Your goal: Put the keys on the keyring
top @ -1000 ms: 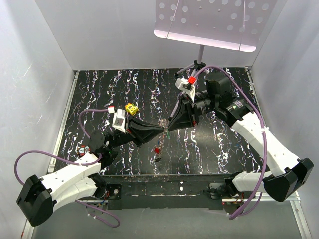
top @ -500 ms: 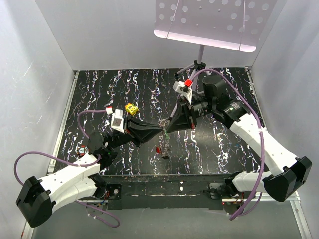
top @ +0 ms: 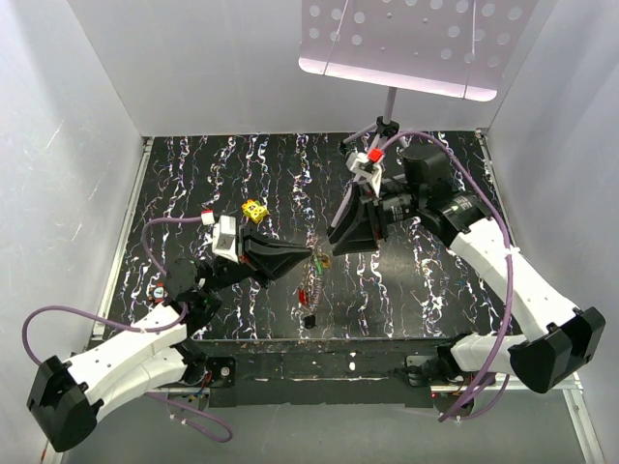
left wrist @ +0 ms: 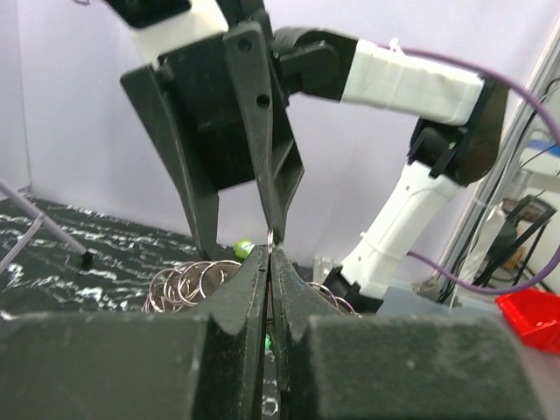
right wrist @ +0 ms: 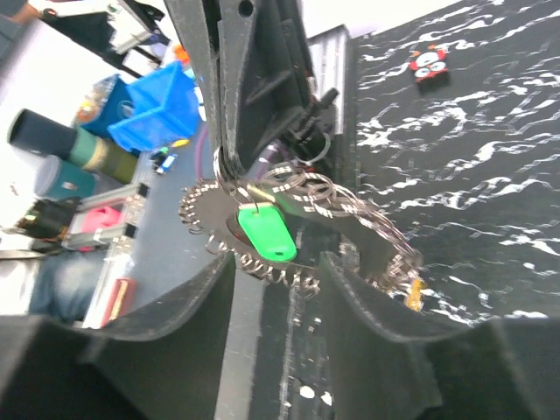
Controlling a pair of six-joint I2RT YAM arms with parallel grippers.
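Moved: my right pincer [top: 330, 247] was pressed together half a second ago and now stands spread. The near end of my left arm sits lower in the top view.
Left arm: it reaches from the near left corner on a diagonal toward the middle of the table [top: 213, 164], wrist aimed right.
Left pincer [left wrist: 271, 258]: fingers pressed together, pinching the wire of the keyring [left wrist: 197, 282], whose silvery loops dangle just below and behind the tips.
Right arm: it arches up from the near right corner, elbow at the far side, wrist pointing left and down at my left tips.
Right pincer: fingers apart with nothing clamped; one fingertip stands a little clear of my left tips, the other hangs beside the loops.
Green key [right wrist: 267, 232]: in among the loops under my left tips; I cannot tell whether it is threaded.
Red key [top: 308, 293]: hanging with the keyring's bunch below my left tips.
Yellow block [top: 254, 210]: on the table just beyond my left wrist.
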